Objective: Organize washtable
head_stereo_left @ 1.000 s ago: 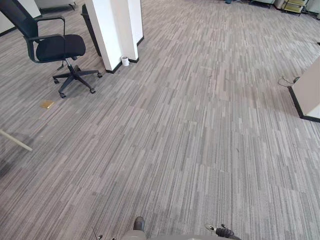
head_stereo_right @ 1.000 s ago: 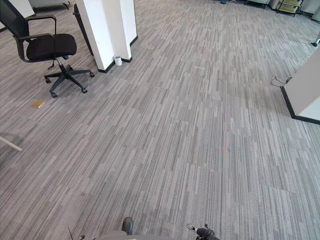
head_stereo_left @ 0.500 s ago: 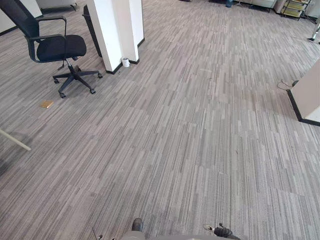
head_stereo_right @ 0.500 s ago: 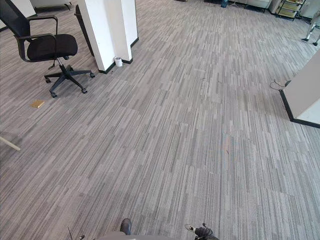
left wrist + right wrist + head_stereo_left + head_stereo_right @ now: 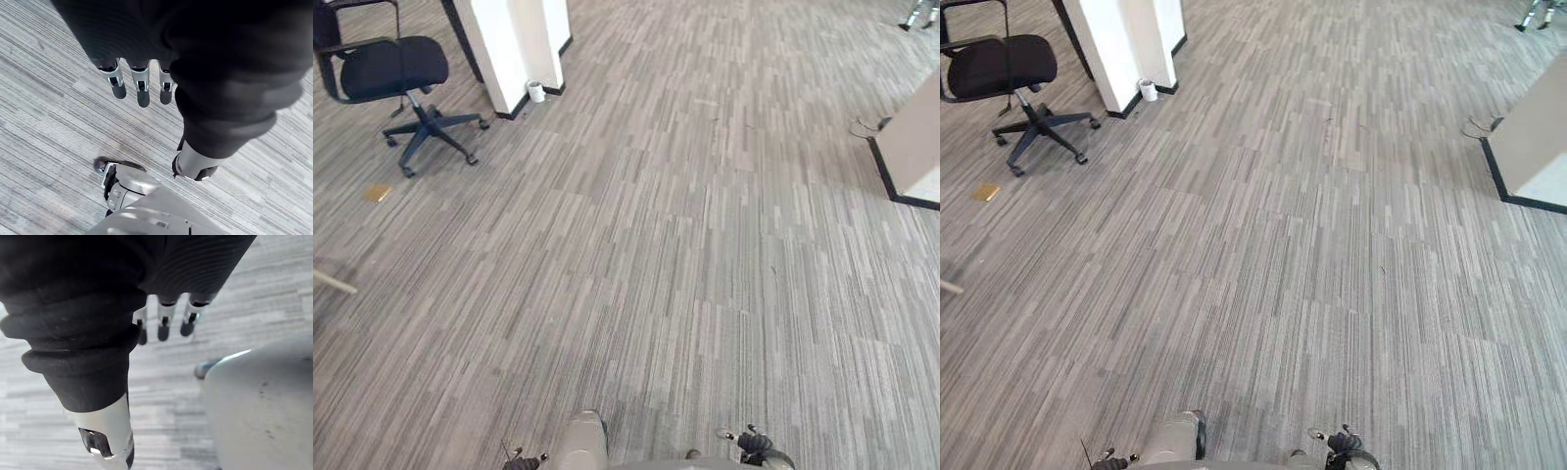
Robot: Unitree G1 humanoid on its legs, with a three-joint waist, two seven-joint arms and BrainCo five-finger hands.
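The floor (image 5: 685,255) was streaked in fine grey and pale stripes, the chair (image 5: 391,64) black, the pillar (image 5: 499,44) white with a black foot, the cup (image 5: 536,92) white, the cabinet (image 5: 913,147) beige over black, and my left hand (image 5: 142,88) and right hand (image 5: 164,325) silver, dark-tipped, under black ribbed covers.

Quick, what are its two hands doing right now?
Left hand: open, fingers straight, holding nothing.
Right hand: open, holding nothing.

Grey striped carpet (image 5: 705,245), black office chair (image 5: 389,67)
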